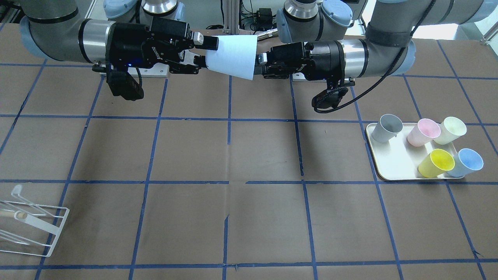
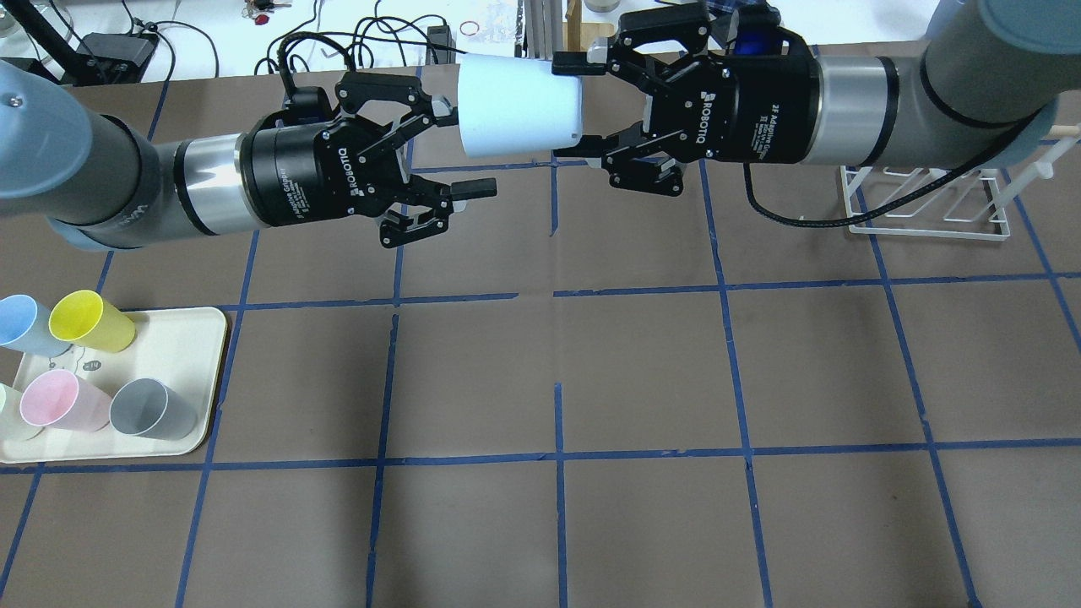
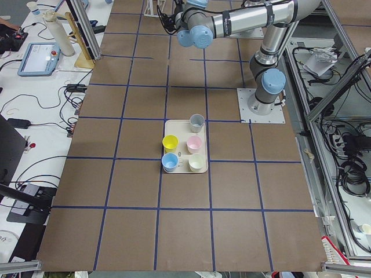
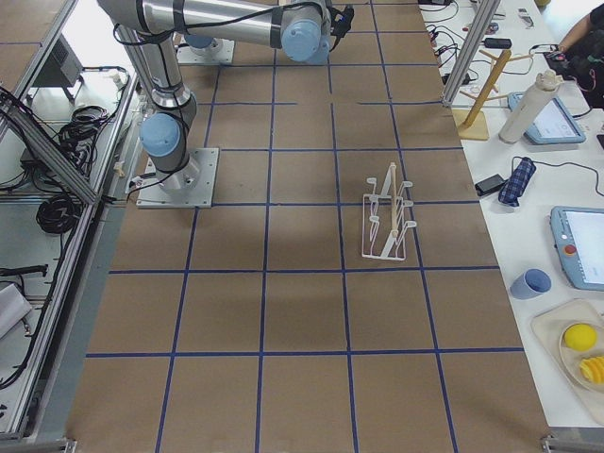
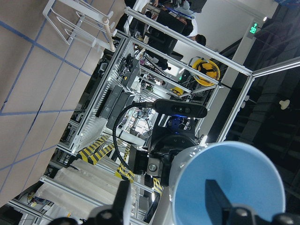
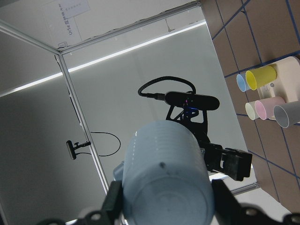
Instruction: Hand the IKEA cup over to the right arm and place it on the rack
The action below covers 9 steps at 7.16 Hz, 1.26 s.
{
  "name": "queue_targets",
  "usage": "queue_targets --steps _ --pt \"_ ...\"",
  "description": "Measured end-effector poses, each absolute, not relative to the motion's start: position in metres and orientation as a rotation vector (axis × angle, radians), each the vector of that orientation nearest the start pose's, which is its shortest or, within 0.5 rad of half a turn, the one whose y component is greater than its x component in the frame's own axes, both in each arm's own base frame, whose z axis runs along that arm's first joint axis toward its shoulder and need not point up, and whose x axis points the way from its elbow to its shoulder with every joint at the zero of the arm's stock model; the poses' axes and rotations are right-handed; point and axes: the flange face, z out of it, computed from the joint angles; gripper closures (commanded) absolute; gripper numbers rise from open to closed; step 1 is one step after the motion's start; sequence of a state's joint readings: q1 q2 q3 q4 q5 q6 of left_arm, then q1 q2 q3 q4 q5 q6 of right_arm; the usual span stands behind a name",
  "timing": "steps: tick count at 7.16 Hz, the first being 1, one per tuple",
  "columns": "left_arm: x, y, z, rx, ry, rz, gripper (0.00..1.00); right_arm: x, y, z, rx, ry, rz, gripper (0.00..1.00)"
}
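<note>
The pale-blue IKEA cup [image 2: 519, 105] hangs sideways in the air between both arms, above the table's far side. My right gripper [image 2: 567, 107] is shut on its narrow base end, one finger on each side; the right wrist view shows the cup's base [image 6: 164, 183] between them. My left gripper [image 2: 469, 145] is open at the cup's wide mouth, fingers spread. In the left wrist view one fingertip [image 5: 215, 197] stands in front of the cup's blue inside [image 5: 229, 187], the other beside it. The white wire rack [image 2: 929, 203] stands on the table under the right arm.
A cream tray [image 2: 181, 338] near the left arm holds a second pale-blue cup [image 2: 21, 321], a yellow cup [image 2: 89, 319], a pink cup, a grey cup and a cream cup. Brown table with blue tape grid.
</note>
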<state>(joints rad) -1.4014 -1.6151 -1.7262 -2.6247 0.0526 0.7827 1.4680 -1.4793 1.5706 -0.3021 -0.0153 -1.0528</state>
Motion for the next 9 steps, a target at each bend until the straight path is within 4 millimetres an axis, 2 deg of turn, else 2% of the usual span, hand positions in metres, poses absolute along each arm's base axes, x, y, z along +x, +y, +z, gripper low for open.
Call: queue_targets --steps 1,3,4,5,7,9 --pt "-0.145 -0.468 0.412 0.482 -1.522 -0.265 0.0 0.186 -0.47 0.453 0.31 1.546 0.172 0.54" --pt "-0.099 -0.477 0.414 0.547 -1.531 -0.284 0.0 0.184 -0.47 0.456 0.311 1.545 0.167 0.55" --pt "-0.083 -0.478 0.422 0.543 -1.563 -0.29 0.0 0.184 -0.471 0.455 0.288 1.553 0.162 0.59" --pt "-0.075 -0.478 0.432 0.491 -1.634 -0.29 0.01 0.183 -0.471 0.454 0.233 1.576 0.17 0.59" --pt "-0.061 -0.479 0.448 0.374 -1.941 -0.334 0.0 0.182 -0.469 0.451 0.099 1.651 0.227 0.59" --pt "-0.05 -0.474 0.453 0.372 -2.302 -0.369 0.0 0.174 -0.48 0.45 -0.014 1.848 0.319 0.58"
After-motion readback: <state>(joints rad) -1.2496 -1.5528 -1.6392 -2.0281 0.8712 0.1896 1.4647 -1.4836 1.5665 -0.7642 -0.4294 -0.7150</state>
